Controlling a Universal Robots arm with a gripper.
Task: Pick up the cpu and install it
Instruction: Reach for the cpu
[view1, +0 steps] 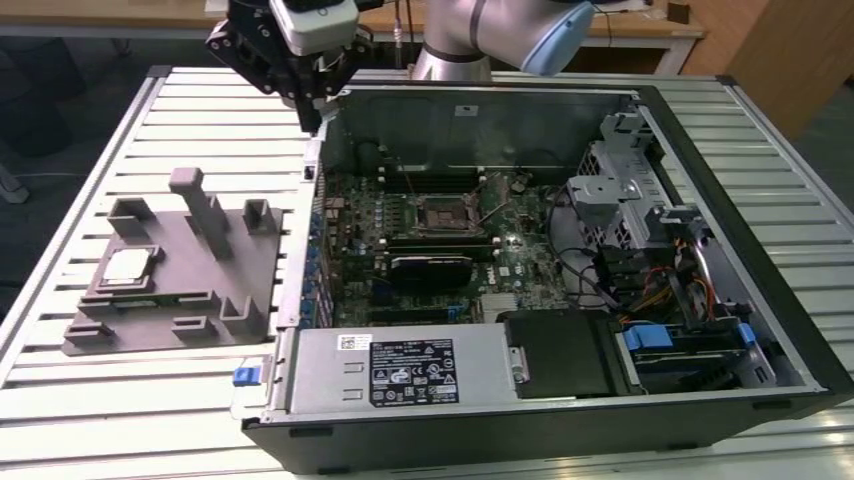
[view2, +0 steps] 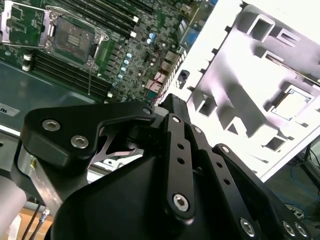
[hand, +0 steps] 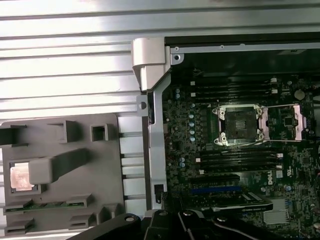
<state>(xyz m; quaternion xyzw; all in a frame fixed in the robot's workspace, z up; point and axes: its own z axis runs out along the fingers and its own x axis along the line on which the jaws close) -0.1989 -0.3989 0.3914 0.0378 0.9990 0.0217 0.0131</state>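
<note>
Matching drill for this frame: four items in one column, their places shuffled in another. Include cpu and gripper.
1. small flat silver-topped square cpu
2. dark square metal-framed socket
3. black robot gripper
4. small blue plastic tab

A. on the green motherboard inside the open black computer case
B. on the case's outer wall, by the silver power supply
C. seated in the large grey plastic fixture
D. in the air over the case's rim

Pairs: 1-C, 2-A, 3-D, 4-B

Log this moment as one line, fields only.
cpu: lying in grey fixture, not picked | gripper: near computer case corner | CPU socket: open, empty
</note>
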